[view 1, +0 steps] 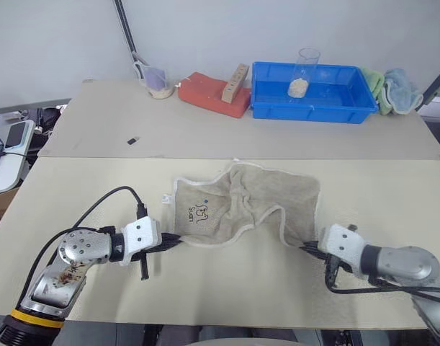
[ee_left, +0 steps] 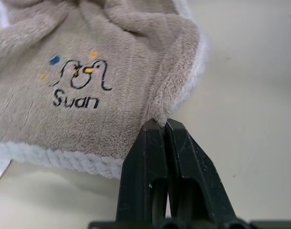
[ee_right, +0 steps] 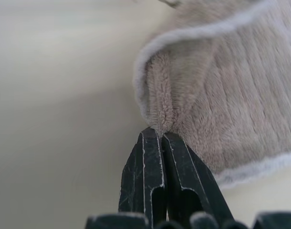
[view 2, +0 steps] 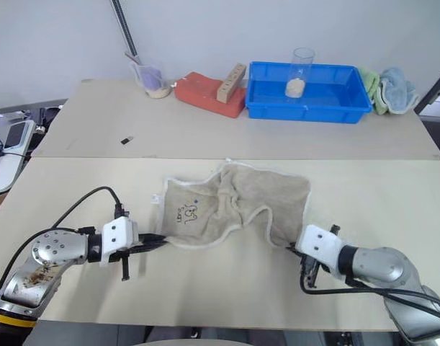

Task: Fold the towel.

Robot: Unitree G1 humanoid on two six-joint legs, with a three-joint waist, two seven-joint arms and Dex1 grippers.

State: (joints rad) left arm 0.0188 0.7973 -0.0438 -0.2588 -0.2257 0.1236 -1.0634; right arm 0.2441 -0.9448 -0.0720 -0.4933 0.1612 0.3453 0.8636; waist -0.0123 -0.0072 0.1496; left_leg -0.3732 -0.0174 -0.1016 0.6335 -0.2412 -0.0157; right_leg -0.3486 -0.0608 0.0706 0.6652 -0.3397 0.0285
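Observation:
The beige-grey fluffy towel [view 1: 241,202] lies rumpled on the near table, its whitish edging curling and its dark embroidered logo [view 1: 196,213] with a blue dot facing up; a small white tag [view 1: 165,199] sticks out at its left edge. My left gripper [view 1: 175,242] is shut on the towel's near left corner; the left wrist view shows the black fingers [ee_left: 152,143] pinching a fold of cloth [ee_left: 157,107]. At the towel's near right corner my right gripper [view 1: 306,246] is also shut, its fingers [ee_right: 152,148] pinching the towel [ee_right: 221,109] at its edge.
On the far table stand a blue tray [view 1: 310,108] holding a glass [view 1: 304,72] with pale contents, a red block [view 1: 212,94] with a wooden piece on it, and a small jug [view 1: 155,79]. Green and light-blue cloths [view 1: 392,88] lie at the far right. A small dark item [view 1: 134,140] lies left.

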